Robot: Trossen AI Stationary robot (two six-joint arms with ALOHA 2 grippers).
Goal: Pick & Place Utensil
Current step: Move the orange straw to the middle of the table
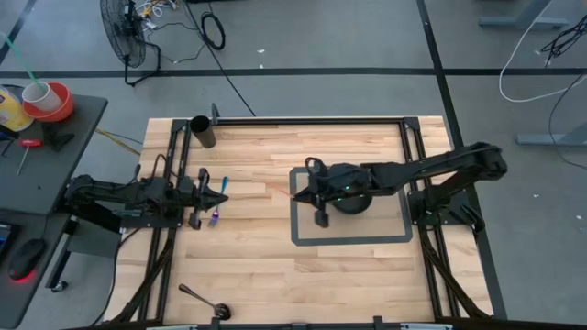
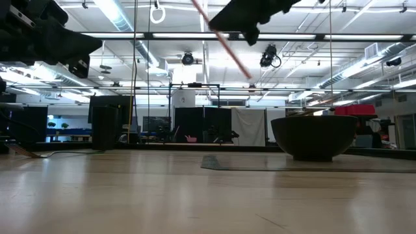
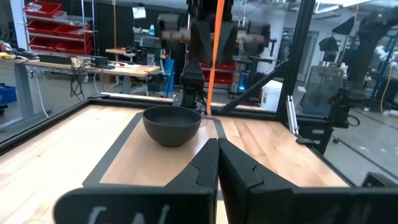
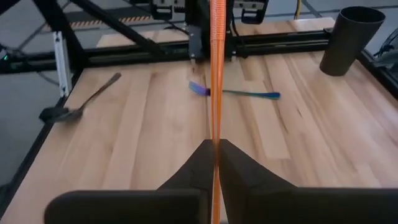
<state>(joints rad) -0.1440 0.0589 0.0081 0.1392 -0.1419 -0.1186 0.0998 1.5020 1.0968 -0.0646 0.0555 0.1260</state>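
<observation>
Tabletop: pale wood planks inside a dark frame, with a grey-taped rectangle toward the right edge.
Mat: the taped rectangle; the bowl sits inside it, just off its middle.
Bowl: dark, round, upright; the right arm partly covers it from above. It looks like the place to drop the utensil, though the task does not say so.
Cup: dark cylinder standing near the far left corner.
Right hand: raised over the mat's left part, just beside the bowl, fingers clamped together on the orange stick.
Left hand: waits by the left edge, fingers closed together with nothing between them, just beside the blue utensil.
Stick: thin, orange, pinched low down and reaching well past the fingertips; in the low view it hangs tilted above the tabletop.
Blue utensil: lies flat near the left edge.
Ladle: metal, lies near the near left corner.
Risk: the grip is narrow and far from the free end, so the stick may swing or slip as the arm turns.
Risk: released at this tilt, the stick could strike the bowl's rim and roll out onto the mat.
</observation>
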